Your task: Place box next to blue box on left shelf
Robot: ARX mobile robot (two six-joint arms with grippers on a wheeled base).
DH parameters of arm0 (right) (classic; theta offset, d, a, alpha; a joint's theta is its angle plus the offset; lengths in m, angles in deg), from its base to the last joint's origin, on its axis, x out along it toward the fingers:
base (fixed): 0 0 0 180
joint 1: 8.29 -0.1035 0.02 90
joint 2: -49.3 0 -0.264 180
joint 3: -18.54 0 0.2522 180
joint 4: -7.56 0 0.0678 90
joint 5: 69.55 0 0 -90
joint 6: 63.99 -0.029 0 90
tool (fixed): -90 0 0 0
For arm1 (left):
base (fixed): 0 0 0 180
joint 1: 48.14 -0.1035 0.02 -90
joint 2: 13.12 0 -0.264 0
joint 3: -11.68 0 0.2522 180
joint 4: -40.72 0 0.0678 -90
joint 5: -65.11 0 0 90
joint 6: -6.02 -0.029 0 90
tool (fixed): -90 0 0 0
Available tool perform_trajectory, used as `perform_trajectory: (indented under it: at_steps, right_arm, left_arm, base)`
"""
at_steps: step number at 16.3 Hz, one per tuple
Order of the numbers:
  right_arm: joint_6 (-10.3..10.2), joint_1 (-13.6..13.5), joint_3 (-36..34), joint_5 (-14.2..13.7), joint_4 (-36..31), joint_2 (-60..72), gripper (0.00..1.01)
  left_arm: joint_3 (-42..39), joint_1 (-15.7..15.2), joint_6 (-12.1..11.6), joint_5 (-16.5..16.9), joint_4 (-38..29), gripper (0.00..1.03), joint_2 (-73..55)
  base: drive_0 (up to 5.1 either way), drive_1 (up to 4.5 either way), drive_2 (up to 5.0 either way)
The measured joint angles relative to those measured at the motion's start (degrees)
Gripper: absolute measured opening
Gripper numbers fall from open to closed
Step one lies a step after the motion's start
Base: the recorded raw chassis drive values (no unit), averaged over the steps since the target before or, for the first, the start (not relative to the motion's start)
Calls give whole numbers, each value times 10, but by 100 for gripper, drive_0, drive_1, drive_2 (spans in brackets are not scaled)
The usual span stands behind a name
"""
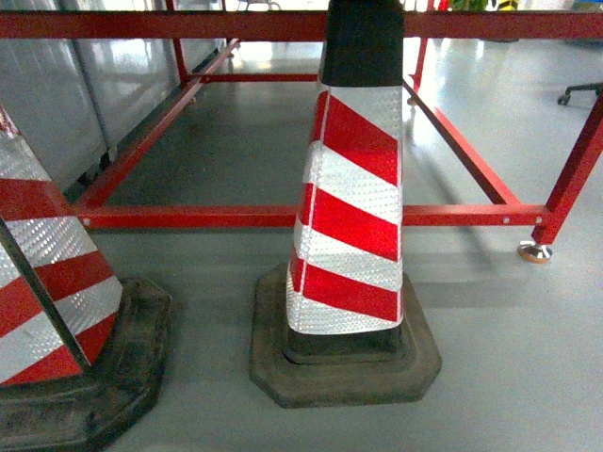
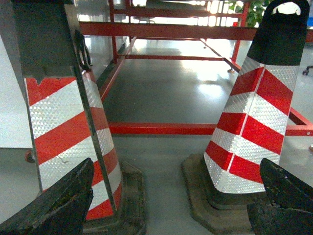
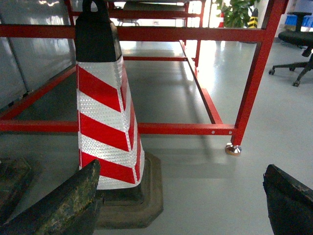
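Writing: no brand, label or lettering readable on any item.
Left pincer (image 2: 166, 205): fingers spread wide, nothing between them; dark fingertips (image 2: 58, 205) at the lower corners of the left wrist view, held low and aimed roughly level across the floor.
Right pincer (image 3: 181, 205): likewise spread and empty, held low, aimed forward.
Near cone (image 2: 73, 127): red-and-white reflective, black base, just ahead of the left pincer on its left side.
Centre cone (image 1: 350, 188): same striping, black top and base; ahead-right of the left pincer, ahead-left of the right pincer.
Floor (image 1: 509, 358): grey, glossy.
Red frame (image 1: 283, 217): low rails beyond both cones; foot pad (image 3: 233, 149) ahead of the right pincer.
Office chair (image 3: 298, 44): far right.
Box, left shelf: neither appears in any view.
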Motion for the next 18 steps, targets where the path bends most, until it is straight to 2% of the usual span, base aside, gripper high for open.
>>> perform_trajectory:
  at_steps: [18]
  right_arm:
    - [0, 0, 0, 0, 0, 0, 98]
  left_arm:
    - [0, 0, 0, 0, 0, 98, 0]
  base:
    - [0, 0, 0]
